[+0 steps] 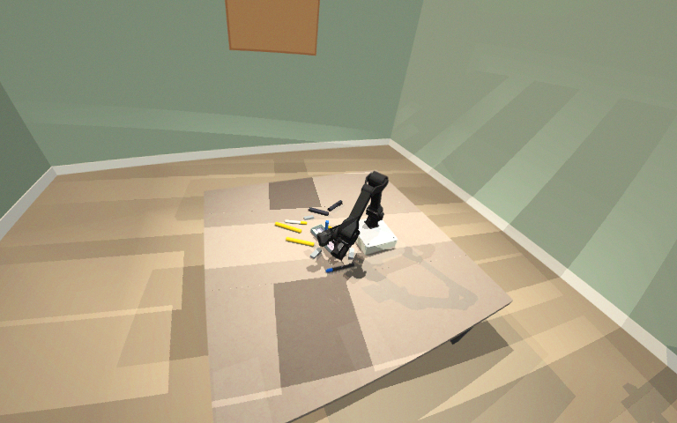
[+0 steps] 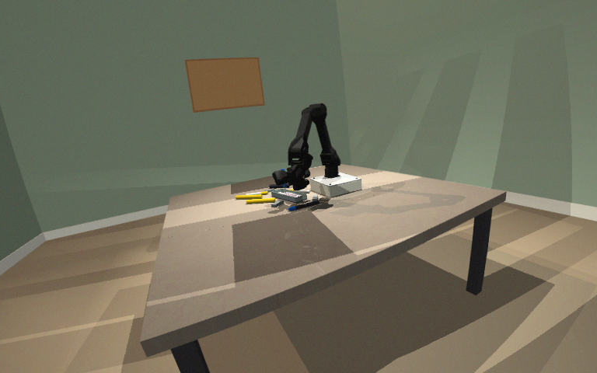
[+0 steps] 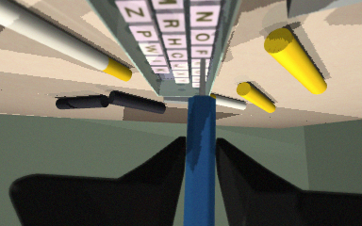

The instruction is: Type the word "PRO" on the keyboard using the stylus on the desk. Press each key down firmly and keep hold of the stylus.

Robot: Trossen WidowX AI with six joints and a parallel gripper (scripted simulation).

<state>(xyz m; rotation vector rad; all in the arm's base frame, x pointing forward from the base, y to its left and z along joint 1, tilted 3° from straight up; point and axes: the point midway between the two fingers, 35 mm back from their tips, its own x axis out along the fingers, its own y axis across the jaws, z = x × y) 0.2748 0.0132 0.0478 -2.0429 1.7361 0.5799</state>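
My gripper is shut on the blue stylus, which points away from the wrist camera, its thin grey tip outermost. The grey-green keyboard lies on the desk with pale pink letter keys in three columns. In the wrist view the tip overlaps the right column, just beyond the F key. The P key, R key and O key show clear of the stylus. Whether the tip touches a key cannot be told. The arm hides part of the keyboard in the top view.
Yellow sticks lie beside the keyboard. A white stick with a yellow end and two black sticks lie on its other side. A black and blue pen and small grey blocks lie nearby.
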